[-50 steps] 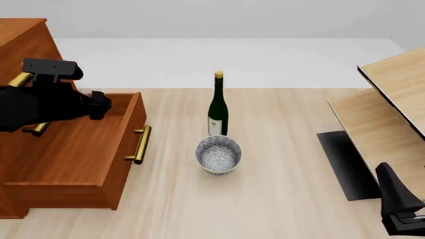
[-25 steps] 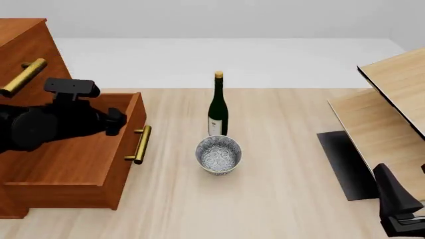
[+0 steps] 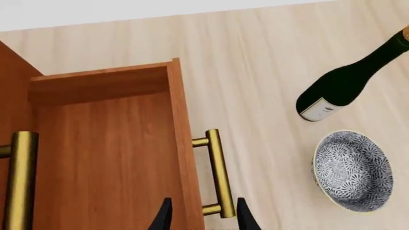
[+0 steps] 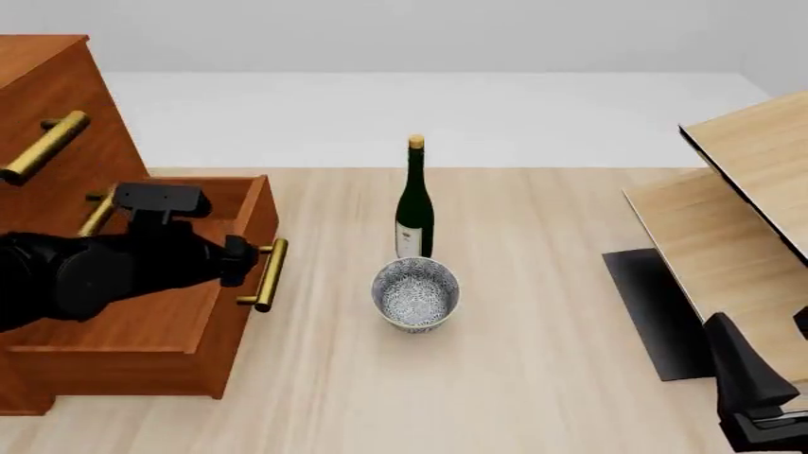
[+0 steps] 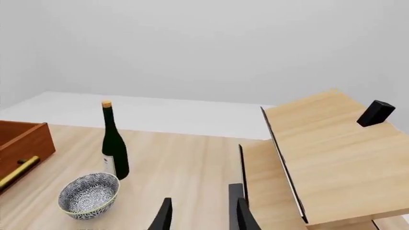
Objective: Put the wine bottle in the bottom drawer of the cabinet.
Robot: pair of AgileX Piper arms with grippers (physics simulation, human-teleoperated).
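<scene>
The wine bottle (image 4: 414, 203) stands upright mid-table, dark green with a tan cap and a white label; it also shows in the left wrist view (image 3: 342, 84) and the right wrist view (image 5: 114, 143). The cabinet (image 4: 51, 95) stands at the left with its bottom drawer (image 4: 127, 303) pulled out and empty. My left gripper (image 4: 240, 260) hovers above the drawer's front wall, beside its brass handle (image 4: 265, 274). In the left wrist view this gripper (image 3: 203, 220) is open and empty, its fingers astride the front wall and the handle's (image 3: 217, 172) end. My right gripper (image 4: 732, 345) is open and empty, low at the right, far from the bottle.
A patterned bowl (image 4: 414, 293) sits just in front of the bottle, nearly touching it. Pale light-wood furniture with a black panel (image 4: 732, 218) fills the right side. An upper drawer's brass handle (image 4: 44, 147) juts out over the open drawer.
My left arm has moved right and down, from over the drawer's back near the cabinet to the drawer's front wall by the handle. The right arm has barely shifted.
</scene>
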